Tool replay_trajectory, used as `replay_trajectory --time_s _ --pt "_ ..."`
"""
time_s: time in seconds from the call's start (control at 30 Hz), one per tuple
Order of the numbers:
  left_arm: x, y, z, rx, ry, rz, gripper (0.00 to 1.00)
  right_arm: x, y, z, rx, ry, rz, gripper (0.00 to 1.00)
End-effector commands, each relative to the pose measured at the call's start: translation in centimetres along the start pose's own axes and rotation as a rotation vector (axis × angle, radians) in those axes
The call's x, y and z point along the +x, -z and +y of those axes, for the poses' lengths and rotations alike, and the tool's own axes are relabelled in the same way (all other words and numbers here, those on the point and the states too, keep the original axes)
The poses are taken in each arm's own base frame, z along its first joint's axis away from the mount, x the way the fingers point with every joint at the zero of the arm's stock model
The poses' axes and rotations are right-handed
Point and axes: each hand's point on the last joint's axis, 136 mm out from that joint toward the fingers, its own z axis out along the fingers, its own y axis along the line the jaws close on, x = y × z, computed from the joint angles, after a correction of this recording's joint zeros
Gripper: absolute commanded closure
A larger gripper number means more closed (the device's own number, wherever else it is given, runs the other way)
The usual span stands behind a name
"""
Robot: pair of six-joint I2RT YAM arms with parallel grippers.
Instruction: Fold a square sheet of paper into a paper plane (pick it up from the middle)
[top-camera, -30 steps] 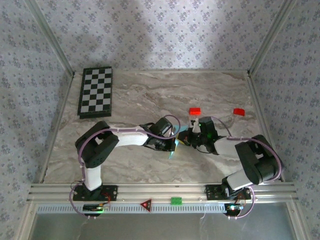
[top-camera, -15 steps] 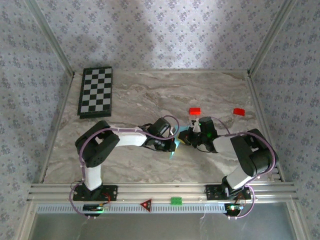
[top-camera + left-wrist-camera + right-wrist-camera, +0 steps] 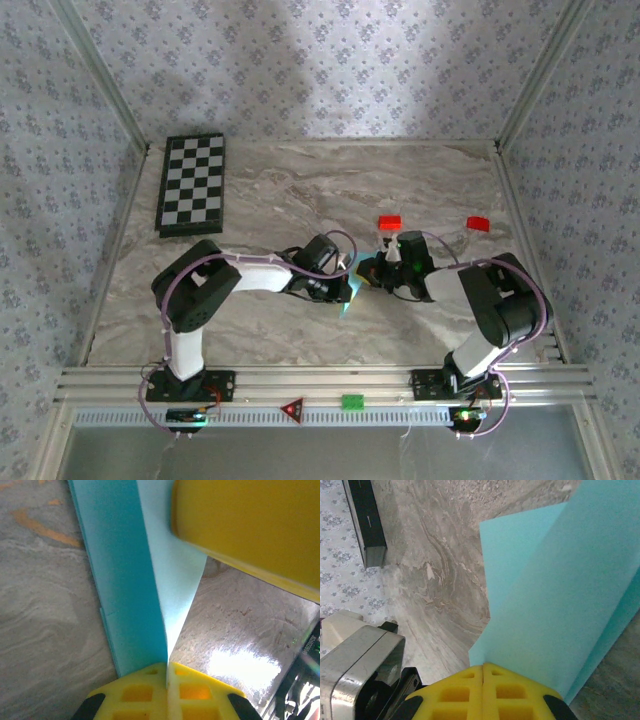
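Observation:
The paper plane [image 3: 352, 288] is light cyan-blue paper folded along a centre crease, held just above the marble table between the two arms. My left gripper [image 3: 343, 280] is shut on it; in the left wrist view the paper [image 3: 130, 580] runs up from the closed jaws [image 3: 167, 667], its two flaps spreading apart. My right gripper [image 3: 377, 275] is shut on the paper from the other side, and its wrist view shows the sheet [image 3: 560, 595] fanning out of the closed jaws [image 3: 483, 667]. A yellow finger of the right gripper [image 3: 250, 525] crosses the top of the left wrist view.
Two small red blocks [image 3: 389, 222] [image 3: 479, 224] lie behind the grippers. A folded chessboard [image 3: 192, 183] rests at the far left, its dark edge [image 3: 365, 525] in the right wrist view. The left arm's wrist [image 3: 360, 665] sits close beside the right gripper. Metal rails bound the table.
The right arm's elbow has swung in toward the left and its gripper has edged slightly left. The left arm and the paper stay where they were; both grips hold.

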Motion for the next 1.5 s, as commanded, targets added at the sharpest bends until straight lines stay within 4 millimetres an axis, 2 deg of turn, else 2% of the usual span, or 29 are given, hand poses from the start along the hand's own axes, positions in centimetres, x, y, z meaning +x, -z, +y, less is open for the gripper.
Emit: replay_trajectory --time_s 0.0,0.9,1.07,1.2,1.47 --pt "1.3 -0.9 2.1 -0.040 0.036 0.050 1.00 -0.3 -0.2 -0.1 0.009 0.016 0.010 0.95" --pt "1.7 -1.2 3.0 -0.034 0.077 0.065 1.00 -0.5 -0.8 -2.0 0.041 -0.012 0.024 0.95" --pt "2.0 -1.4 3.3 -0.020 0.104 0.059 1.00 -0.7 -0.6 -1.4 0.019 -0.002 0.020 0.94" --pt "2.2 -1.6 3.5 -0.008 0.119 0.056 1.00 -0.5 -0.7 -2.1 0.041 -0.002 0.029 0.94" --pt "2.7 -1.8 4.0 -0.006 0.130 0.066 1.00 0.5 -1.5 -4.8 0.112 -0.016 0.062 0.94"
